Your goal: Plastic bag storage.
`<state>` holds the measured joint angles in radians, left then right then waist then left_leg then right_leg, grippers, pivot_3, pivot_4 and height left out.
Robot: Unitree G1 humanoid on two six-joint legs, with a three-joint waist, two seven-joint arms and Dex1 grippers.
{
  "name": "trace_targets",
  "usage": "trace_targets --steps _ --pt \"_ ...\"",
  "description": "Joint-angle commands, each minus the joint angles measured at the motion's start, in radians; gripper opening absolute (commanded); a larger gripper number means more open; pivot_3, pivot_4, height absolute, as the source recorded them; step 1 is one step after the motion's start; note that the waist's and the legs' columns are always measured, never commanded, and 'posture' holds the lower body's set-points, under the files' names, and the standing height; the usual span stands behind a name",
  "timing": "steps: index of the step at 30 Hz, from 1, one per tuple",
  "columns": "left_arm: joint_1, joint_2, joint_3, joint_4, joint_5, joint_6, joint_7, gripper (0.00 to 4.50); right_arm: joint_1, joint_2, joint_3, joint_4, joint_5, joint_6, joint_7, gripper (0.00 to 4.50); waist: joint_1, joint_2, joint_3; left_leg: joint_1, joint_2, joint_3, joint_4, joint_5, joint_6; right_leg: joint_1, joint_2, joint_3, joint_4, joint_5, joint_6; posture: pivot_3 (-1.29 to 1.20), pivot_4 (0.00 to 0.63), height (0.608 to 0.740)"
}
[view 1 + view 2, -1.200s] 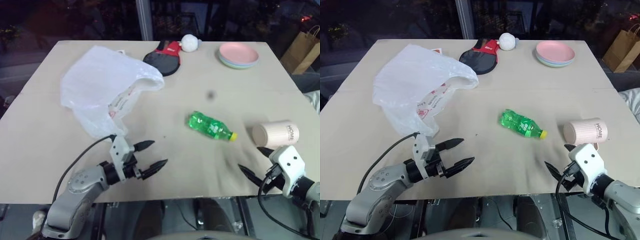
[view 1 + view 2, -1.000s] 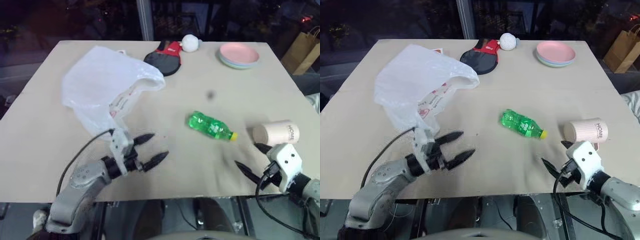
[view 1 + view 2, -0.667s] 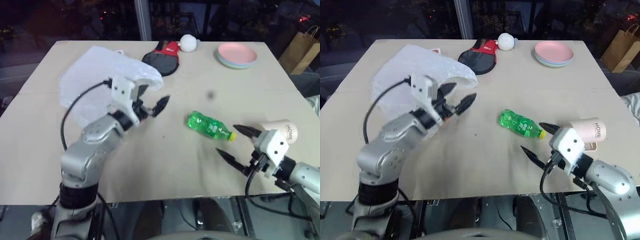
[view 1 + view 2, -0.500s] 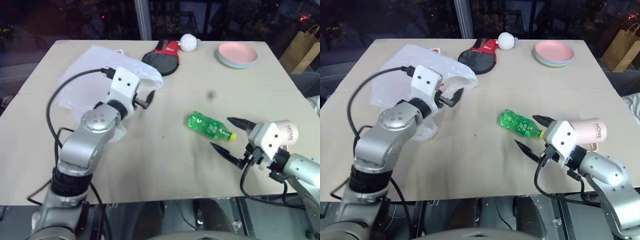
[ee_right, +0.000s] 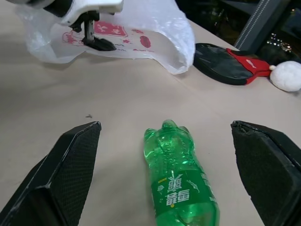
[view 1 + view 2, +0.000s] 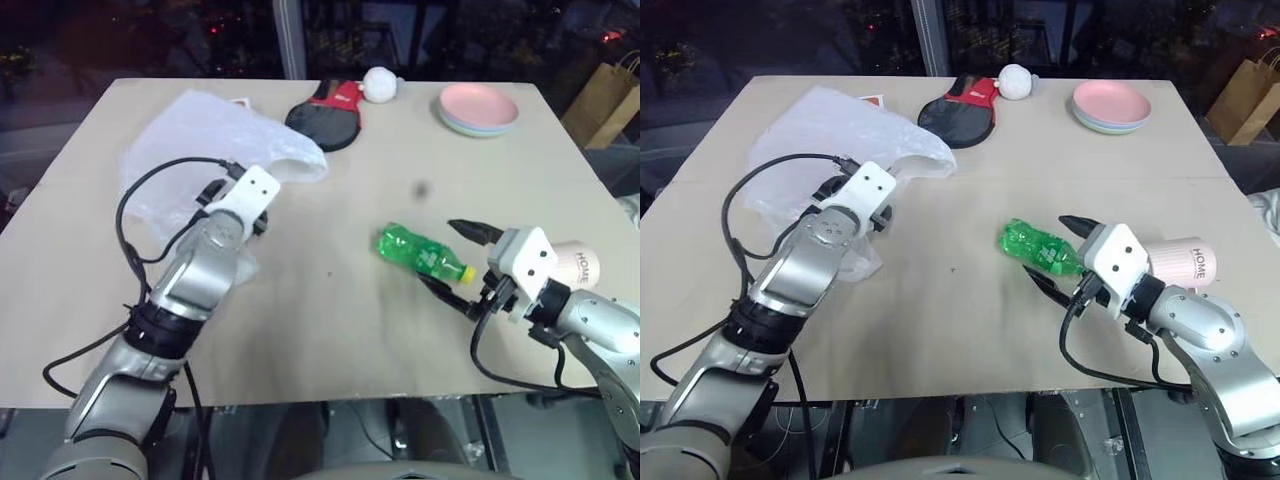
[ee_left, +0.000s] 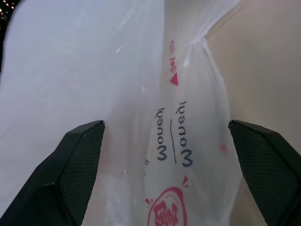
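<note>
From the head views, the crinkly translucent white plastic bag (image 6: 215, 150) lies on the far left of the pale wooden desk (image 6: 340, 330), and the left pincer (image 6: 855, 200) reaches into its near edge. The right pincer (image 6: 455, 262) hovers wide at the yellow-capped end of a green plastic bottle (image 6: 420, 253).

Left wrist view: black fingers (image 7: 70, 174) spread wide, the bag's red print between them.

Right wrist view: wide fingers (image 5: 61, 174) flank the bottle.
</note>
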<state>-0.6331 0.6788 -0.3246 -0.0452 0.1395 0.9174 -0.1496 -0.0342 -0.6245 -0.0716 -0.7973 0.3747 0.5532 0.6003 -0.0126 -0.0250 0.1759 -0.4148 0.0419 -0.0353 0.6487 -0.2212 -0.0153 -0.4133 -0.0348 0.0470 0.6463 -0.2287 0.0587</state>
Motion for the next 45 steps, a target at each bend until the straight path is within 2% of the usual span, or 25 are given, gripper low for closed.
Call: trace_targets --steps 1,4,5,6,7,9,11,12,13,14,17,25,30,37,45 --pt "-0.054 0.0 0.022 0.105 0.072 -0.079 0.017 4.36 0.003 -0.004 -0.007 -0.05 0.005 0.002 -0.02 4.49 0.0 0.0 0.0 0.0 0.0 0.0 0.0 0.0 0.0 0.0 0.0 0.0 0.0 0.0 0.0 0.0 0.15 0.74" --pt "-0.08 -0.006 0.019 0.177 0.116 -0.13 0.025 3.6 0.01 -0.001 -0.007 -0.058 0.006 0.006 -0.03 4.5 0.001 0.0 0.0 0.0 0.0 0.0 0.0 0.0 0.0 0.0 0.0 0.0 0.0 0.0 0.0 0.0 0.15 0.74" --pt "-0.085 -0.008 0.016 0.196 0.129 -0.143 0.023 3.12 0.013 0.0 -0.006 -0.059 0.006 0.007 -0.034 4.5 0.001 0.0 0.0 0.0 0.0 0.0 0.0 0.0 0.0 0.0 0.0 0.0 0.0 0.0 0.0 0.0 0.15 0.74" --pt "-0.09 -0.011 0.013 0.216 0.142 -0.159 0.027 3.05 0.016 0.001 -0.004 -0.06 0.005 0.005 -0.036 4.5 0.001 0.0 0.0 -0.001 0.0 0.0 0.0 0.0 0.0 0.0 0.0 0.0 0.0 0.0 0.0 0.0 0.15 0.74" --pt "-0.094 -0.015 0.013 0.234 0.151 -0.177 0.031 2.38 0.017 0.002 -0.002 -0.059 0.004 0.003 -0.038 4.5 0.002 0.0 0.0 -0.001 0.0 0.0 0.0 0.0 0.0 0.0 0.0 0.0 0.0 0.0 0.0 0.0 0.15 0.74" --pt "-0.097 -0.019 0.017 0.265 0.167 -0.21 0.031 1.99 0.017 0.003 0.003 -0.056 0.002 0.0 -0.04 4.5 0.001 0.0 0.0 0.0 0.0 0.0 0.0 0.0 0.0 0.0 0.0 0.0 0.001 0.0 0.0 0.0 0.15 0.74" --pt "-0.094 -0.028 0.055 0.291 0.15 -0.243 0.025 1.0 0.014 0.006 0.008 -0.05 0.002 -0.003 -0.044 4.5 0.001 0.0 0.0 0.0 0.0 0.0 0.0 0.0 0.0 0.0 0.0 0.0 0.001 0.0 0.0 0.0 0.15 0.74" --pt "-0.093 -0.037 0.091 0.296 0.119 -0.257 0.014 0.74 0.014 0.006 0.01 -0.047 0.0 -0.007 -0.043 4.5 0.001 0.0 0.0 0.0 0.0 0.0 0.0 0.0 0.0 0.0 0.0 0.0 0.001 0.0 0.0 0.0 0.15 0.74" --pt "-0.092 -0.047 0.134 0.293 0.076 -0.273 -0.01 0.26 0.015 0.005 0.01 -0.046 0.0 -0.009 -0.043 4.5 0.001 0.0 0.0 0.0 0.0 0.0 0.0 0.0 0.0 0.0 0.0 0.0 0.001 0.0 0.0 0.0 0.15 0.74" --pt "-0.091 -0.055 0.167 0.289 0.041 -0.288 -0.037 0.05 0.016 0.005 0.01 -0.046 0.0 -0.011 -0.043 4.5 0.001 0.0 0.0 -0.001 0.0 0.0 0.001 0.0 0.0 0.0 0.0 0.0 0.001 0.0 0.0 0.0 0.15 0.74" --pt "-0.087 -0.062 0.258 0.272 -0.036 -0.297 -0.101 0.05 0.022 0.002 0.01 -0.044 -0.005 -0.026 -0.035 4.5 0.0 0.0 0.0 0.0 0.0 0.0 0.001 0.0 0.0 0.0 0.0 0.0 0.001 0.0 0.0 0.0 0.15 0.74" --pt "-0.07 -0.031 0.367 0.218 -0.149 -0.236 -0.248 0.05 0.04 0.014 0.005 -0.05 -0.009 -0.123 -0.008 4.5 0.0 0.0 0.0 0.0 0.0 0.0 0.001 0.0 0.0 0.0 0.0 0.0 0.002 0.0 0.0 0.0 0.15 0.74" --pt "-0.082 -0.069 0.459 0.088 -0.385 0.045 -0.408 0.05 0.061 0.009 0.005 -0.041 -0.023 -0.178 0.008 4.5 0.001 -0.001 0.0 0.0 0.0 0.0 0.002 0.0 0.0 0.0 0.0 0.0 0.003 0.0 0.0 0.0 0.15 0.74" --pt "-0.197 -0.164 0.598 0.008 -0.62 0.419 -0.41 0.05 0.102 0.003 0.001 -0.049 -0.044 -0.195 0.003 4.5 -0.002 -0.001 0.0 0.001 0.0 -0.001 0.004 0.0 0.0 -0.001 0.0 0.0 0.009 -0.001 0.001 0.0 0.15 0.74" --pt "-0.339 -0.33 0.73 -0.014 -0.708 0.686 -0.305 0.05 0.159 -0.023 -0.012 -0.067 -0.071 -0.112 -0.028 4.5 -0.002 -0.001 0.0 0.002 -0.001 -0.001 0.006 0.0 0.0 -0.001 0.0 0.001 0.012 -0.002 0.002 0.0 0.15 0.74"
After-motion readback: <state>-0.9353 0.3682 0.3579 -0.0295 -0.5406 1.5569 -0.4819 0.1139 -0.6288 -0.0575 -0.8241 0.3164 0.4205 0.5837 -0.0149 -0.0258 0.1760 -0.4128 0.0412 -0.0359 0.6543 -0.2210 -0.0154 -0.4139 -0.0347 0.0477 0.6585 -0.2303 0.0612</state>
